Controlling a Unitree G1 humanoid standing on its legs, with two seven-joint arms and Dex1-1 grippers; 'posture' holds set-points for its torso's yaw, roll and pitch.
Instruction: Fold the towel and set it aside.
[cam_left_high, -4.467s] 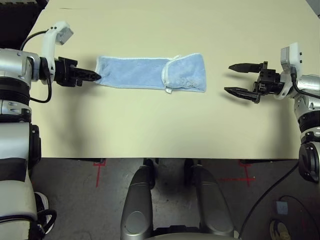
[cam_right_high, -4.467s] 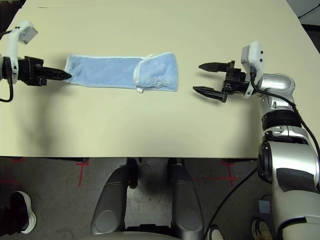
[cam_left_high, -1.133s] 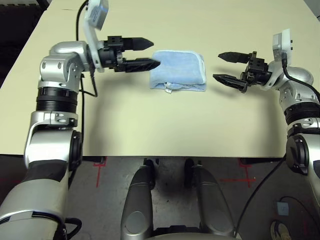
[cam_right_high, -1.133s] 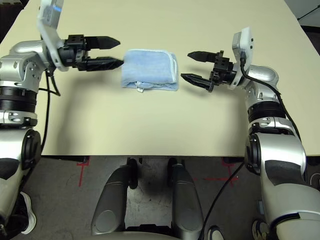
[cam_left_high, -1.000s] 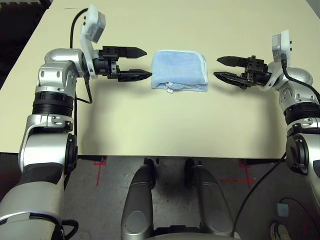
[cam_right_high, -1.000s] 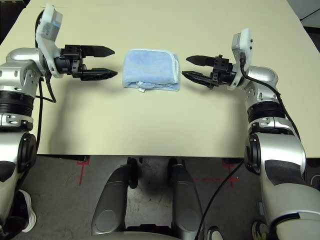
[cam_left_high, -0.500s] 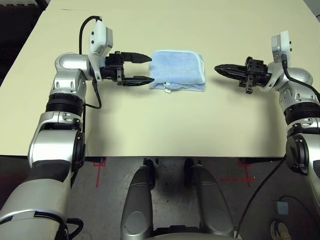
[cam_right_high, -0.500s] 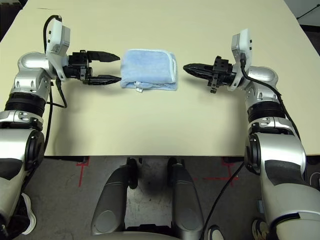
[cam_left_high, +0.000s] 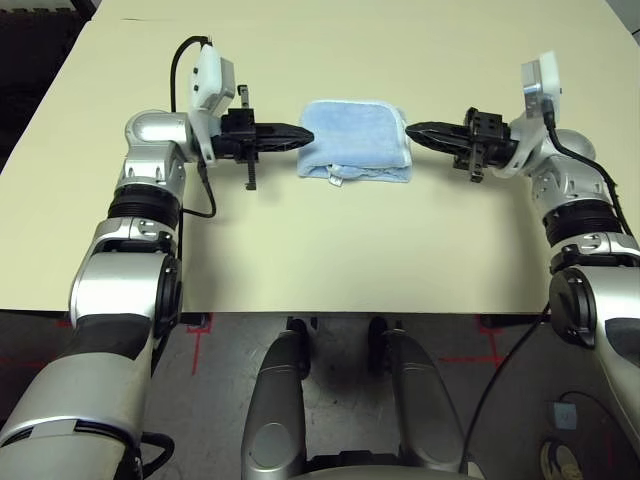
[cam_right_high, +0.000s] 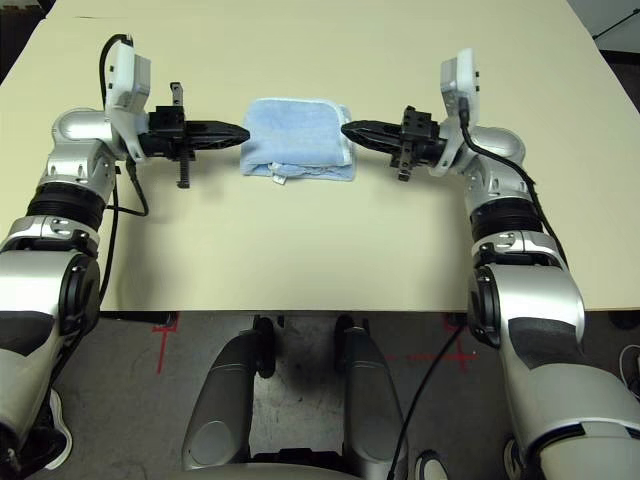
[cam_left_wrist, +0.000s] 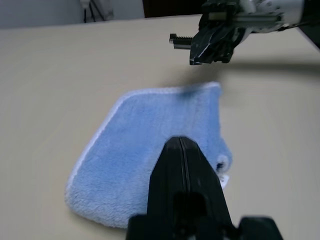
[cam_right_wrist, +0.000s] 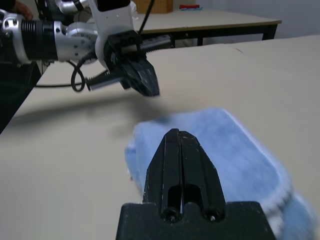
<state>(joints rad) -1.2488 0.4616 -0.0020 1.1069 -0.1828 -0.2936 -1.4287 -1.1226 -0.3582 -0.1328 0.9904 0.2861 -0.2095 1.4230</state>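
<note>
The light-blue towel (cam_left_high: 355, 140) lies folded into a small, thick rectangle on the tan table, with its white tag at the near edge. My left gripper (cam_left_high: 305, 135) is shut, its tip just above the towel's left edge. My right gripper (cam_left_high: 412, 130) is also shut, with its tip just above the towel's right edge. Neither has cloth clamped between its fingers. In the left wrist view the shut gripper (cam_left_wrist: 181, 142) points over the towel (cam_left_wrist: 150, 135) at the other gripper (cam_left_wrist: 215, 42). The right wrist view has the towel (cam_right_wrist: 240, 145) just past my shut gripper (cam_right_wrist: 178, 135).
The tan table (cam_left_high: 330, 250) stretches wide around the towel, and its front edge (cam_left_high: 330, 314) is near my body. Cables run from both wrist cameras. In the right wrist view, another table (cam_right_wrist: 220, 22) stands in the background.
The left gripper is shut again and the right closed fully. Both moved inward until their tips were above the towel's side edges. The towel has gone from a long strip to a small folded rectangle.
</note>
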